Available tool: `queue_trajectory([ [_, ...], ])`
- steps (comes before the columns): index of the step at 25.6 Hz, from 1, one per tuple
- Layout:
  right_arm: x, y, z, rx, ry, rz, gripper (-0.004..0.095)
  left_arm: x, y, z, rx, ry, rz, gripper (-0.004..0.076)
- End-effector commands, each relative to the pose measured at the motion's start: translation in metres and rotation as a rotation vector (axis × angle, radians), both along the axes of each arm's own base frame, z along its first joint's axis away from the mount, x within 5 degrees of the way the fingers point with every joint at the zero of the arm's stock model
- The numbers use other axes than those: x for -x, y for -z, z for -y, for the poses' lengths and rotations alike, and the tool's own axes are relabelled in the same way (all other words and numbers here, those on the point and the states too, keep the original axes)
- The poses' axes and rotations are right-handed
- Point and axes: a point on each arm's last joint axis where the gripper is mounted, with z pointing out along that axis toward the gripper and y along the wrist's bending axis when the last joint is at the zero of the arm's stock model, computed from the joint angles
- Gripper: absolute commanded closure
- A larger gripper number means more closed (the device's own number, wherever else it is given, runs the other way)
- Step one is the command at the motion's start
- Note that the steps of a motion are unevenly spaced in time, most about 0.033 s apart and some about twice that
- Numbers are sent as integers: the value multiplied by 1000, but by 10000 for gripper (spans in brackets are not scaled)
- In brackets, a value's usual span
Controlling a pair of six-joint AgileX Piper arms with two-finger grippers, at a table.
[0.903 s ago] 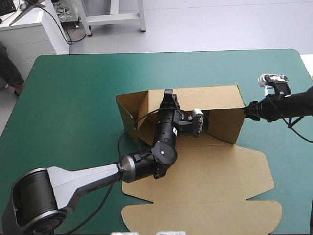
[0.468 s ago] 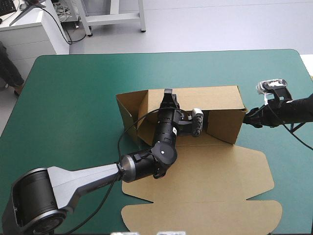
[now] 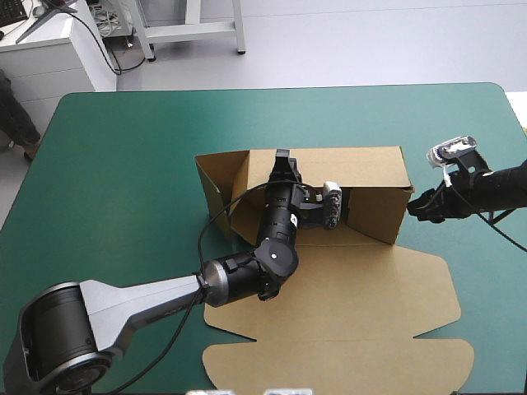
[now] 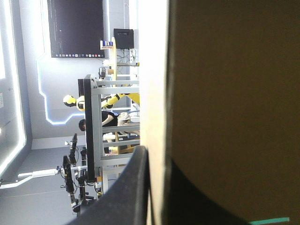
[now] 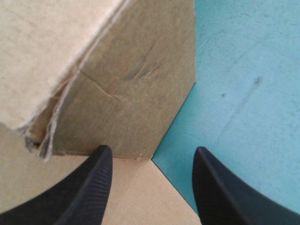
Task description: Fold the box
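Desk (image 3: 115,164), teal-green, carries the brown box (image 3: 346,288) at centre, lid flat. Left claw (image 3: 283,158) pinches its far wall; right claw (image 5: 151,180), spread — shown by the high view and its wrist view — faces the right corner.

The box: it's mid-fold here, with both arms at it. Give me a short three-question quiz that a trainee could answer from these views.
1. True or false: the right gripper is shut on the box.
2. Where is the lid? A) flat on the teal-green cover, nearer the robot than the raised walls; B) standing upright; C) folded over the tray.
3. Fill in: the far wall sits between the fingers of the ____ gripper.

Key:
1. False. Its fingers stand apart, beside the box's right end.
2. A.
3. Left. The left gripper reaches across the tray to that wall.
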Motion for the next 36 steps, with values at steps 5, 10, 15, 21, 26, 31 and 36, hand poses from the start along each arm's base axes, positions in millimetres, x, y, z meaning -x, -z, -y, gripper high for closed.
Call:
queue_trajectory([
  [5, 7, -14, -1, 16, 16, 16, 422, 7, -22, 2, 49, 48, 40, 732],
  [10, 4, -18, -7, -48, -19, 72, 422, 7, -22, 4, 51, 65, 32, 732],
  [15, -7, -12, -15, -92, -30, 118, 422, 7, -22, 4, 51, 65, 32, 732],
  [21, -6, 13, -27, -141, 45, 192, 422, 7, -22, 3, 50, 59, 34, 732],
  [26, 11, 23, -33, -209, 89, 278, 422, 7, -22, 3, 50, 59, 34, 732],
  [31, 17, 25, -39, -254, 37, 229, 422, 7, -22, 3, 50, 59, 34, 732],
  [36, 19, 25, -41, -263, 11, 220, 471, 7, -22, 3, 50, 59, 34, 732],
])
